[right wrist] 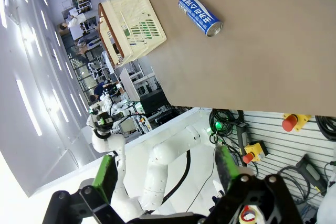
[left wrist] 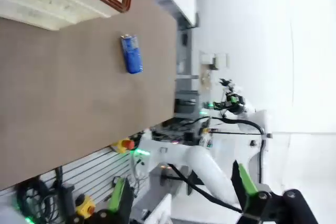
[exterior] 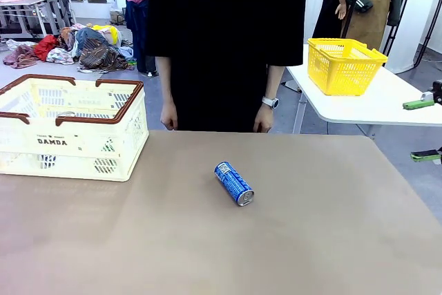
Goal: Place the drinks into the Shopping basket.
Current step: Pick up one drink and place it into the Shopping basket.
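Blue drink can lies on its side near the middle of the counter, its silver top turned toward my side and slightly to my right, its length running diagonally. The Shopping basket, the cream crate with brown rim and "DAMDA" on its wall, sits at the counter's left, well apart from the can. Through its slots I make out hints of something blue and green inside, though I cannot say what.

My left gripper and my right gripper both hang off the counter with jaws spread wide and nothing between them.

I judge the step in hand to be the reach for the can. To do it well I would turn my wrist so the jaws cross the can's short width rather than its length, and come down over its middle so it cannot pivot out. A can on its side rolls easily, so both green pads should meet it together; a one-sided nudge would send it away. The left arm looks the better choice, as the basket is on its side. A person's hands hang at the far edge, so I would keep the lift low and carry straight to the basket.
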{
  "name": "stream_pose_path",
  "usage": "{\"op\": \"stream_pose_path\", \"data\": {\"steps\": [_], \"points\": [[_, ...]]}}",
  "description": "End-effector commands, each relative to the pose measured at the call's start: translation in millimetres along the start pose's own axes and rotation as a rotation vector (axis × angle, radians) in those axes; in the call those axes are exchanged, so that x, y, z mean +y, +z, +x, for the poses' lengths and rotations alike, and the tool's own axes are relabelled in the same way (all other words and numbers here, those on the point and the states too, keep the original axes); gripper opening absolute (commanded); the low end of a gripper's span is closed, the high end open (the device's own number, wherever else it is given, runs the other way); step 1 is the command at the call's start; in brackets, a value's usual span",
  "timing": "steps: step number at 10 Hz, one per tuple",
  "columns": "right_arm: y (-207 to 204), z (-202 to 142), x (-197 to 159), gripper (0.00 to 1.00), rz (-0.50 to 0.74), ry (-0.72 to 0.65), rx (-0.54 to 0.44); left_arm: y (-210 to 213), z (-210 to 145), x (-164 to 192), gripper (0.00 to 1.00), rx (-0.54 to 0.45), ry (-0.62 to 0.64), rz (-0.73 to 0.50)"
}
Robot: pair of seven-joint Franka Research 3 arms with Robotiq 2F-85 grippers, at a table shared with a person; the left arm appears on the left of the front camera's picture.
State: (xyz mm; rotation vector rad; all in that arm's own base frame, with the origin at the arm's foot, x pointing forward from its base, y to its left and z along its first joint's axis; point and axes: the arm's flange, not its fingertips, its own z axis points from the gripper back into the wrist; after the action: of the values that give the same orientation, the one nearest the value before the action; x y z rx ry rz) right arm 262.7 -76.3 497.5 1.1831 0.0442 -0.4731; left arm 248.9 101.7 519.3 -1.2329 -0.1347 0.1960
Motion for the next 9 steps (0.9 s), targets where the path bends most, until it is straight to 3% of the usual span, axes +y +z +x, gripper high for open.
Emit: {"op": "stream_pose_path", "data": {"steps": [1,3,4,9], "points": [[0.1,0.4,4.0,1.0,0.028,0.007,0.004,17.3,16.4,25.1,1.0,0.005,0.011,-0.107],[0.1,0.4,4.0,1.0,0.028,0.007,0.004,14.2,41.2,33.4,1.0,0.082,0.05,-0.081],[0.1,0.4,4.0,1.0,0.028,0.007,0.004,19.1,4.7,34.3,1.0,-0.008,0.029,-0.083],[0.1,0.4,4.0,1.0,0.028,0.007,0.004,19.1,4.7,34.3,1.0,-0.008,0.029,-0.083]]}}
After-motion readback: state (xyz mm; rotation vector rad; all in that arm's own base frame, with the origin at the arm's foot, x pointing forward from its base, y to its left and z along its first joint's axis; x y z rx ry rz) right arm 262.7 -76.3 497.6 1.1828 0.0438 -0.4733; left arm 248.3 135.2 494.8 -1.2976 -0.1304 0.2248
